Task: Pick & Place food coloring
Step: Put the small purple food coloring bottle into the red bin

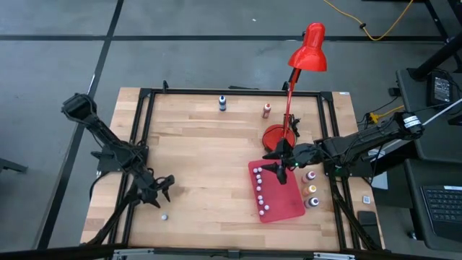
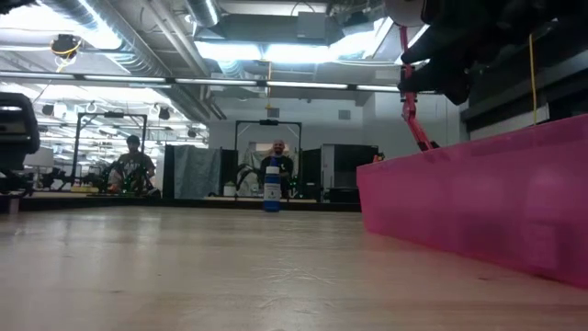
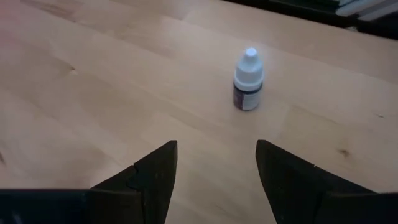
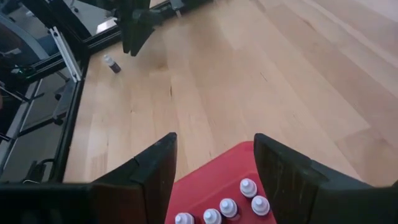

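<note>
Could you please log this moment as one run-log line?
left hand: open, near lone bottle | right hand: open, empty, above red mat | bottles on mat: upright

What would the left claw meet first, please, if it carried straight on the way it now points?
Probably the small white-capped bottle standing upright on the wooden table. It lies just ahead of the open left claw, slightly off centre, so it might slip past.

Two dark, near-black arms of slim jointed links, bulkier housings at the joints. Left hand matte black, ending in two wedge-shaped fingers with flat inner faces and a faint seam across one. Right hand of the same build, fingers equally dark and tapered. A white band and thin cabling along the right arm's upper link.
</note>
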